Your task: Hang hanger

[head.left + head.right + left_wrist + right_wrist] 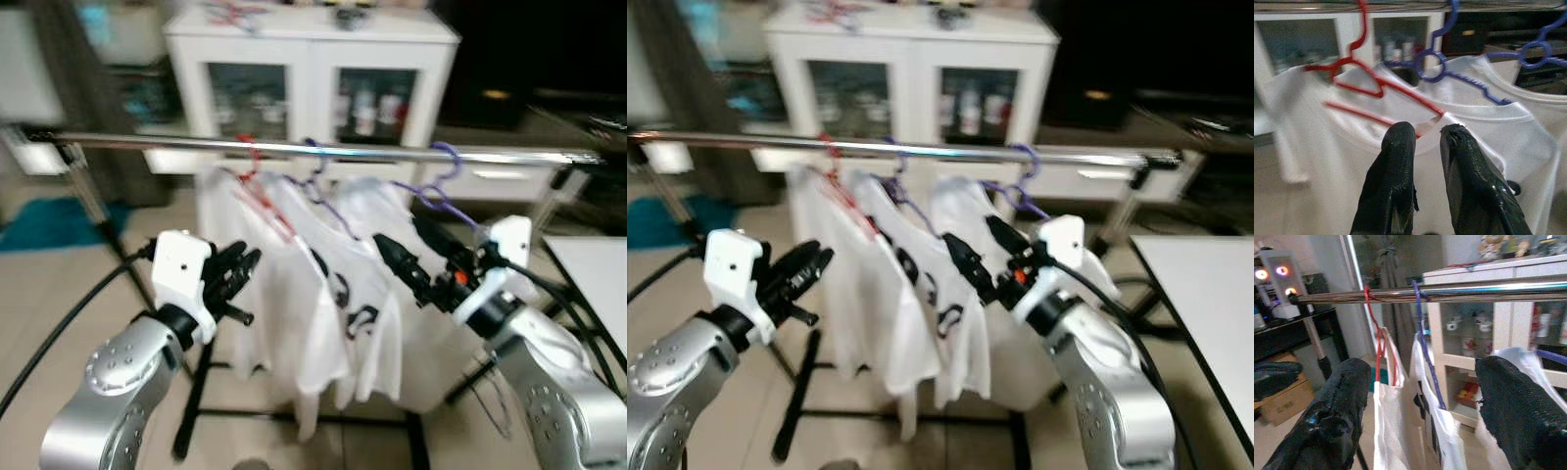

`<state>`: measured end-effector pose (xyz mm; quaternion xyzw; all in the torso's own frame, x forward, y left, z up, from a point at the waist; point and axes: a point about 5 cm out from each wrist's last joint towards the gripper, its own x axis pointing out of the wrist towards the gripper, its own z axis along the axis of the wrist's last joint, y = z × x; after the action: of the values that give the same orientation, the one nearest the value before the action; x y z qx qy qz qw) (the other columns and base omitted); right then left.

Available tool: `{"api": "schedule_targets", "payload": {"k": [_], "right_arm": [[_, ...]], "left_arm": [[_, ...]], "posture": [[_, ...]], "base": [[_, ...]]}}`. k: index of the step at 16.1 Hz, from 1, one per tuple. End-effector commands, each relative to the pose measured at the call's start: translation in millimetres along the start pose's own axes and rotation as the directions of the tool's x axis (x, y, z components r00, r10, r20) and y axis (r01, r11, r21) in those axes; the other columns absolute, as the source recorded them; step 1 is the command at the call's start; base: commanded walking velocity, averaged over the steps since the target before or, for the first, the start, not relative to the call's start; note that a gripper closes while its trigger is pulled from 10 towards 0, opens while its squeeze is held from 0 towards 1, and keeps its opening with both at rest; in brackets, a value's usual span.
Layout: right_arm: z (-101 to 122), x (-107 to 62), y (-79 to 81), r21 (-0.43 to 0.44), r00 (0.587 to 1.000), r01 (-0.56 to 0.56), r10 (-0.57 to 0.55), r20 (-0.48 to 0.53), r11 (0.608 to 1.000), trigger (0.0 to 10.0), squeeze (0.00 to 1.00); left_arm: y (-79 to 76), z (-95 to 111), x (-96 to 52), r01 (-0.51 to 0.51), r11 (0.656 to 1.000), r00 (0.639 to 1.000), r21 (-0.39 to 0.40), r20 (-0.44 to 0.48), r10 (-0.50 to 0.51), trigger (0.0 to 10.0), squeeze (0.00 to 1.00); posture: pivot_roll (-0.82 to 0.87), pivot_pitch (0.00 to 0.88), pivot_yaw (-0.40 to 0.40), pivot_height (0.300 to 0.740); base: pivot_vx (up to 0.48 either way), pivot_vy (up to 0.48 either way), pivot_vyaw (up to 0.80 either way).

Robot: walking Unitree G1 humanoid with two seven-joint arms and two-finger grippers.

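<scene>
Left eye view: three hangers with white shirts on the rail (323, 149).
Purple hanger (443, 186): hook on the rail, shoulders angled across it.
Right hand (409, 243): spread, holding nothing.
Left hand (238, 266): fingers nearly together, holding nothing.

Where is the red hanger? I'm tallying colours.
The red hanger hangs on the rail, leftmost of three, beside a purple hanger, in front of the white cabinet.

Red hanger (1359, 73), seemingly white shirts (323, 284)

shiny metal rail (323, 149), white cloth shirts (343, 284)
</scene>
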<state>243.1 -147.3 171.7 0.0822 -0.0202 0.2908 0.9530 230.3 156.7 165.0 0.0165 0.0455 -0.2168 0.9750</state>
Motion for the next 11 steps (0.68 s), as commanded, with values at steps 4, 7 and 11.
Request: {"api": "schedule_targets", "payload": {"k": [4, 7, 11], "right_arm": [[-9, 6.2, 10.4, -0.012, 0.999, -0.001, 0.000, -0.055, 1.000, 10.0, 1.00], [-21, 9.7, 15.5, 0.060, 0.997, 0.041, -0.037, -0.066, 0.997, 10.0, 1.00], [-20, 14.1, 12.6, 0.050, 0.993, 0.109, -0.107, -0.045, 0.993, 10.0, 1.00]], "left_arm": [[3.3, 1, -1.9, -0.027, 0.998, 1.000, 0.054, -0.011, 0.028, 10.0, 0.00], [2.5, 2, 3.0, -0.022, 0.994, 1.000, 0.103, 0.001, 0.022, 10.0, 0.00], [3.3, 4, 5.1, -0.018, 0.996, 1.000, 0.084, 0.012, 0.017, 10.0, 0.00]], "posture": [[0.12, 0.000, -0.001, 0.740], [0.13, 0.000, -0.004, 0.740], [0.13, 0.000, 0.003, 0.740]], "base": [[0.000, 0.208, 0.38], [0.000, 0.000, 0.00], [0.142, 0.000, 0.61]]}}
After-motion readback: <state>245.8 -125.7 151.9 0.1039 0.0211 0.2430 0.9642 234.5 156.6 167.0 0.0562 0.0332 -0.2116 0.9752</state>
